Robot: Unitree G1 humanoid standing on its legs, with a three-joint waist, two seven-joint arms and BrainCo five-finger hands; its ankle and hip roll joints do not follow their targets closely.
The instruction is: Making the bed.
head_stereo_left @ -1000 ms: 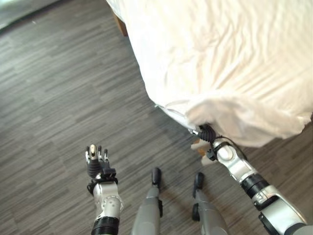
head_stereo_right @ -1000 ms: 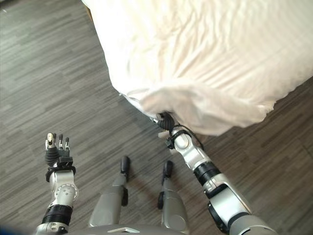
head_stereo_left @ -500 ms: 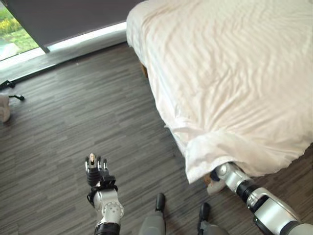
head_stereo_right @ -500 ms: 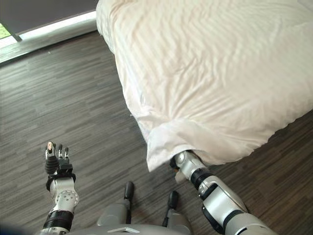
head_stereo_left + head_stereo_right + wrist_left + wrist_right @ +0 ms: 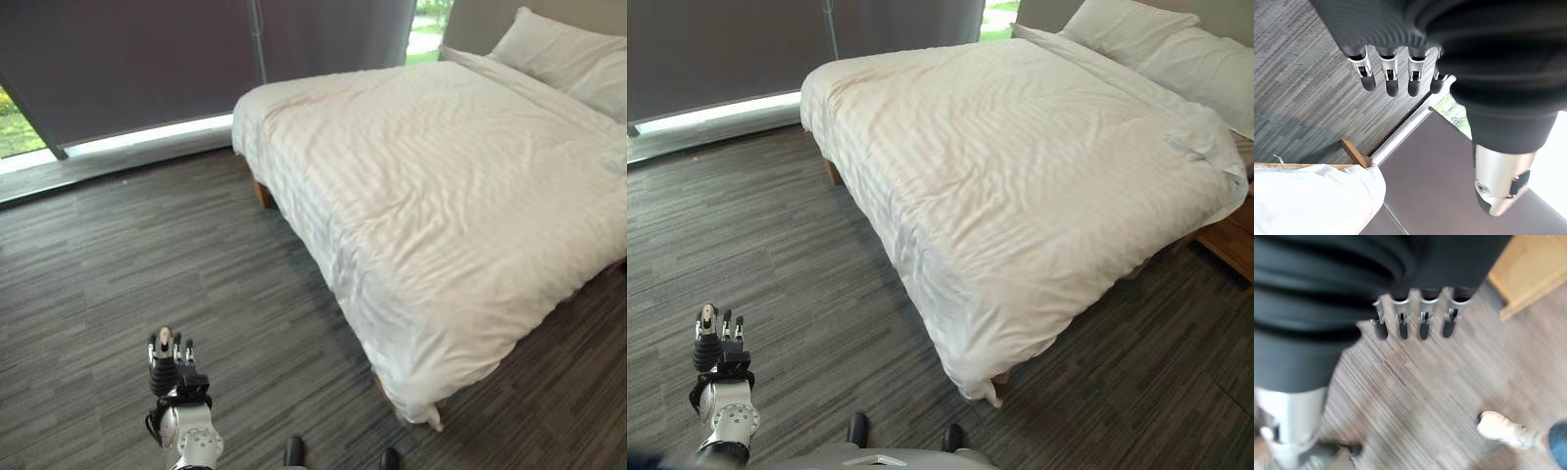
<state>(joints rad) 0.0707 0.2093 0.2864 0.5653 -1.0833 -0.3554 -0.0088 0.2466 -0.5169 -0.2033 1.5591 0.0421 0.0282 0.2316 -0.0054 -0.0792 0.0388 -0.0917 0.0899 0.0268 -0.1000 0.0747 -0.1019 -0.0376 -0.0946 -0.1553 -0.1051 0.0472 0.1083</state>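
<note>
The bed's white striped duvet point(image 5: 441, 196) lies spread over the mattress, and its near corner point(image 5: 421, 397) hangs down towards the floor. Two white pillows point(image 5: 1176, 49) sit at the head. My left hand point(image 5: 167, 367) is held up over the wooden floor, well left of the bed, fingers point(image 5: 1392, 78) straight and holding nothing. In its wrist view the bed's far corner point(image 5: 1312, 200) and a wooden bed leg point(image 5: 1354, 152) lie beyond them. My right hand point(image 5: 1423, 323) hangs over the floor with straight fingers, holding nothing.
A dark blind point(image 5: 147, 59) covers the window behind the bed. A wooden bedside unit point(image 5: 1229, 235) stands at the bed's right side, also seen as a light wood block point(image 5: 1533, 274). A person's pale shoe point(image 5: 1501, 428) stands on the floor near my right hand.
The camera has tilted up, bringing the whole bed into view. My right hand has come out from under the duvet's near corner, which now hangs down. The left hand stays raised.
</note>
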